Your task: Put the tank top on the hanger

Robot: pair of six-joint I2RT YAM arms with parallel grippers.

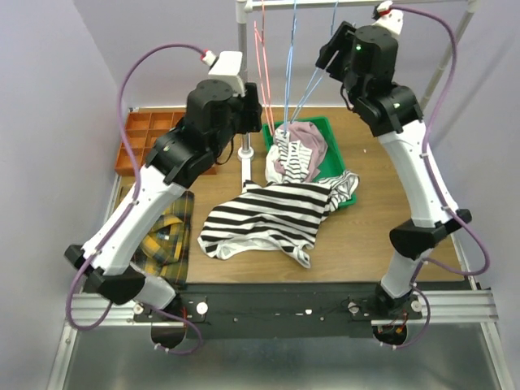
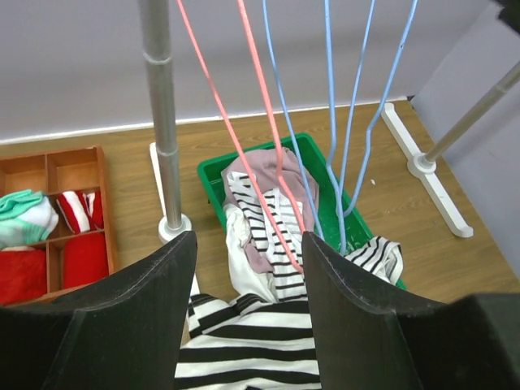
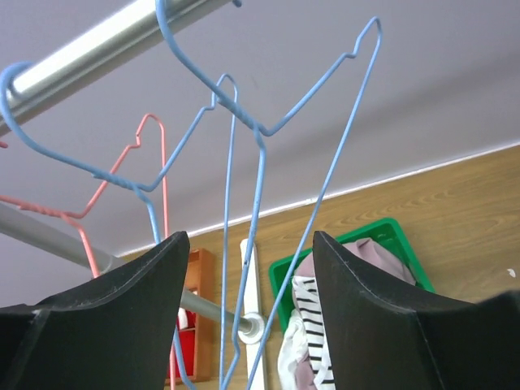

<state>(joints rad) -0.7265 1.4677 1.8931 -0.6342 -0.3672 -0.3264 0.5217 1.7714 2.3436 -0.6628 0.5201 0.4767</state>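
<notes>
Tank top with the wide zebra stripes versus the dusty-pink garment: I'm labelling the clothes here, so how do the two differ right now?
The wide-striped black-and-white tank top lies spread on the wooden table; the dusty-pink garment sits bunched in the green plastic bin. The tank top is boldly patterned, the dusty-pink garment plain. Both are soft, rumpled cloth.

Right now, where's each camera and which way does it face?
Top external: above and behind, looking down on the tank top; left arm, right arm show.
Left wrist: raised, looking down into green bin; open left tool shows.
Right wrist: tilted up at rail and blue hangers; open right tool shows.
Both wrists share the bin.
</notes>
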